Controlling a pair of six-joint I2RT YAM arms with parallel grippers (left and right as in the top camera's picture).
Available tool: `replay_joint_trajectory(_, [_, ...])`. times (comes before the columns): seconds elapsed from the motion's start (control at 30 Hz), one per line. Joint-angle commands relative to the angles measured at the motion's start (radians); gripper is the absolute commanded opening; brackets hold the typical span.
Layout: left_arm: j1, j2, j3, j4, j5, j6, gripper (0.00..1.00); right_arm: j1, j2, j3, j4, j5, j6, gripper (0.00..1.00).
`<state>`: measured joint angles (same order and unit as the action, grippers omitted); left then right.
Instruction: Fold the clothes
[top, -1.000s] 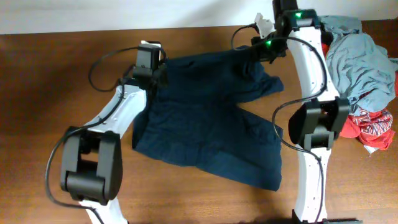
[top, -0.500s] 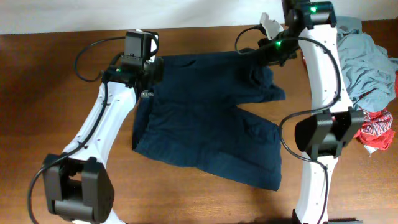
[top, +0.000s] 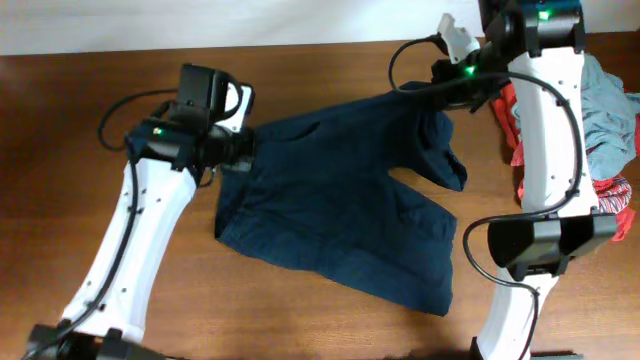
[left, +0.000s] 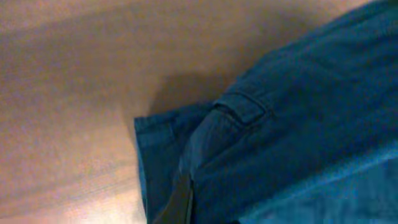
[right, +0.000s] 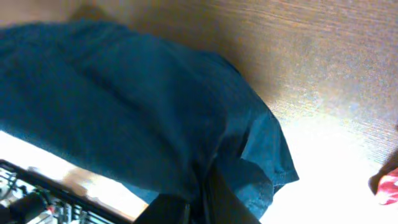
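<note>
We're lifting the shorts (top: 340, 210) higher than a second ago. Both arms are rising higher, and one side of the shorts is lifting off the bench (top: 80, 120) and going taut, while the other leg is lying flat mid-bench. It looks like we're spreading before the first fold. The pile (top: 612, 100) is sitting at the right edge, crowding that side. The left claw (top: 238, 150) is clenching a waistband corner, the right claw a leg's hem.

Looking down on a brown wooden table (top: 60, 150), grain running side to side, finish warm and faintly glossy. Beyond the table's far edge, a plain white strip (top: 200, 20), wall or floor, hard to tell which. Up close from the right wrist, bright glare (right: 336, 162) washing out the table's wood; from the left wrist, softer, even light.
</note>
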<state>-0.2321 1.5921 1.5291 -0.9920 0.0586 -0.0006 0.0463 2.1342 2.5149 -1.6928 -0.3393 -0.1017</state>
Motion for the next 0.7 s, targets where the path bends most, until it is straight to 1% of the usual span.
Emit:
replay_joint_trajectory(0.0, [0.014, -0.038, 0.015, -0.043, 0.009, -0.011, 0.01, -0.013, -0.062, -0.016, -0.006, 0.010, 0.040, 0.04])
replay_joint_trajectory(0.1, [0.014, -0.038, 0.014, -0.079, 0.009, -0.010, 0.01, -0.006, -0.085, -0.079, -0.006, 0.020, 0.040, 0.04])
replay_joint_trajectory(0.2, [0.014, -0.038, 0.014, -0.092, 0.007, -0.010, 0.00, 0.008, -0.101, -0.164, -0.006, 0.079, 0.040, 0.04])
replay_joint_trajectory(0.4, [0.014, -0.038, 0.014, -0.111, 0.006, -0.015, 0.01, 0.045, -0.177, -0.266, -0.006, 0.248, 0.138, 0.04])
replay_joint_trajectory(0.53, [0.014, -0.038, 0.014, -0.151, 0.006, -0.037, 0.01, 0.077, -0.268, -0.369, -0.006, 0.248, 0.143, 0.04])
replay_joint_trajectory(0.67, [0.014, -0.038, 0.013, -0.193, 0.006, -0.037, 0.00, 0.079, -0.344, -0.534, 0.008, 0.246, 0.145, 0.04])
